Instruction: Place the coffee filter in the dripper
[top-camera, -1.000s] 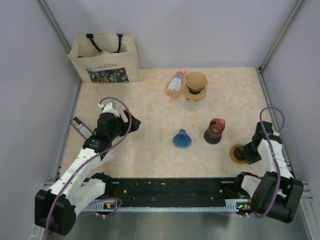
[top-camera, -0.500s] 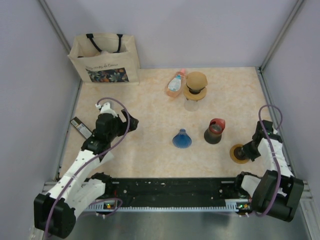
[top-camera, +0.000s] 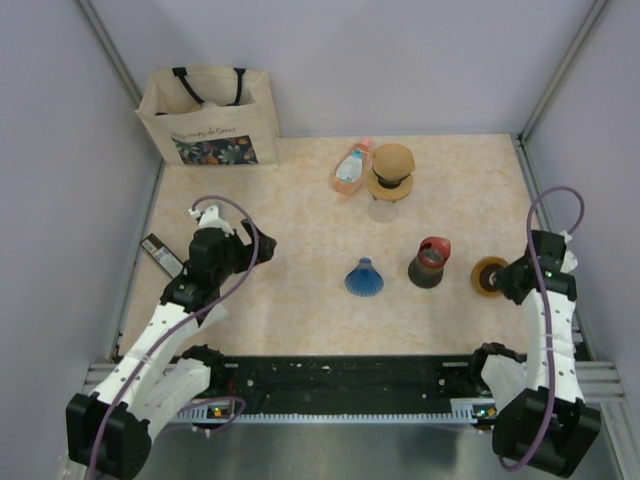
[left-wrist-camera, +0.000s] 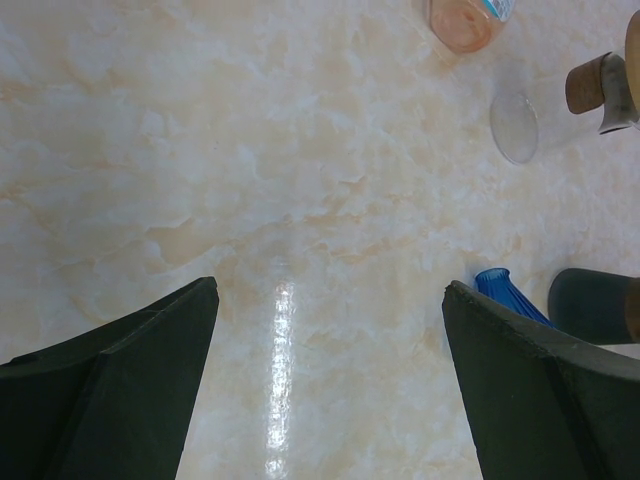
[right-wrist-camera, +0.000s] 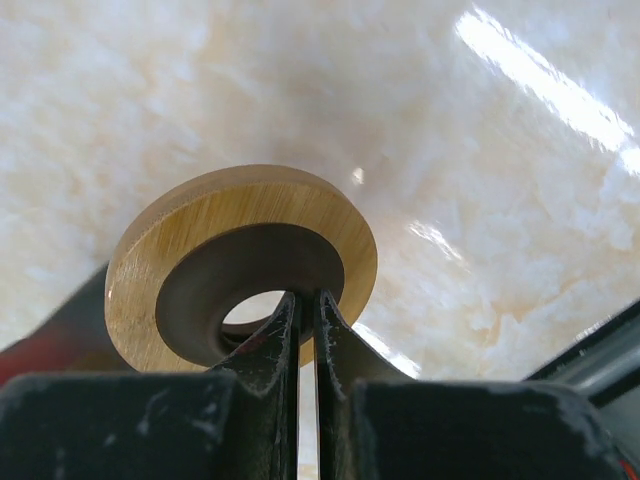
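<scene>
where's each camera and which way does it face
top external: above and behind the bases, looking down on the table; left arm and right arm show.
left wrist: on the left arm, facing the table past its open left tool.
right wrist: on the right arm, looking along the right tool, shut on a wooden ring.
shared: top and left wrist both show the blue dripper.
</scene>
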